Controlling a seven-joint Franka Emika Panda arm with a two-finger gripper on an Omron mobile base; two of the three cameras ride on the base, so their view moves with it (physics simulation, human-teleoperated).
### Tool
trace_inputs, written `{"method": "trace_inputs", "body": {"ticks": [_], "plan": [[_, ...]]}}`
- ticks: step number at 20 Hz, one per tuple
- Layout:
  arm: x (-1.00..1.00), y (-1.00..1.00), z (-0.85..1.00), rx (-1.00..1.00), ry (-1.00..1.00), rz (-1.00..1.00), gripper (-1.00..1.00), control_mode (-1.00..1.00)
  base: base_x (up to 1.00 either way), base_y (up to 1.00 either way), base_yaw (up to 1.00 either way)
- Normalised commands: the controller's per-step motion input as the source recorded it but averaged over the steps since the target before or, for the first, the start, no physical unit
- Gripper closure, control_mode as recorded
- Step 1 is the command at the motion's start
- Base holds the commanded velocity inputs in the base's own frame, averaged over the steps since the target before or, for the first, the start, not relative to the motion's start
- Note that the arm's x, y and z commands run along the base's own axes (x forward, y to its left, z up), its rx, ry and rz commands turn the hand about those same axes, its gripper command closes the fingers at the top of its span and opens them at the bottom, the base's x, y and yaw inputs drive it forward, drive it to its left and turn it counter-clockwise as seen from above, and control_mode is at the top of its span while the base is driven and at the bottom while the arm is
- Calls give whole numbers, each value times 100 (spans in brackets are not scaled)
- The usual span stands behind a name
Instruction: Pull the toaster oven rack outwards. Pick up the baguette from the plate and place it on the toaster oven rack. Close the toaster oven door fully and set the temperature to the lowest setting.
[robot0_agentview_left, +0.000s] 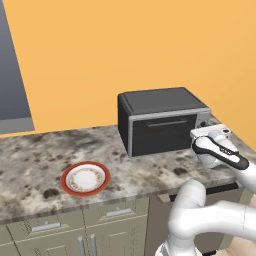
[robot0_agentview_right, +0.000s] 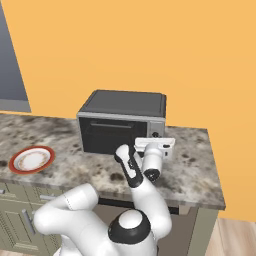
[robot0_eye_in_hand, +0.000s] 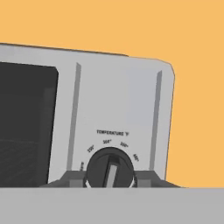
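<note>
The toaster oven stands on the counter with its door shut upright. My gripper is at the right-hand control strip, shut on the round black temperature knob. One fingertip sits on each side of the knob. The knob's pale marker bar stands nearly upright in the hand view. The plate with the red-orange rim lies bare to the left. The baguette is hidden. Faint wire lines of the rack show through the dark glass.
The speckled stone counter ends just right of the oven. An orange wall rises behind it. Cabinet drawers with bar handles run below the counter's front edge. A grey panel stands at the far left.
</note>
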Motion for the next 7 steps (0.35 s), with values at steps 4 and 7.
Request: {"method": "trace_inputs", "body": {"ticks": [4,7], "plan": [[0,-11,0,-12,0,0,100,-100,0,0,0],[0,-11,0,-12,0,0,100,-100,0,0,0]]}}
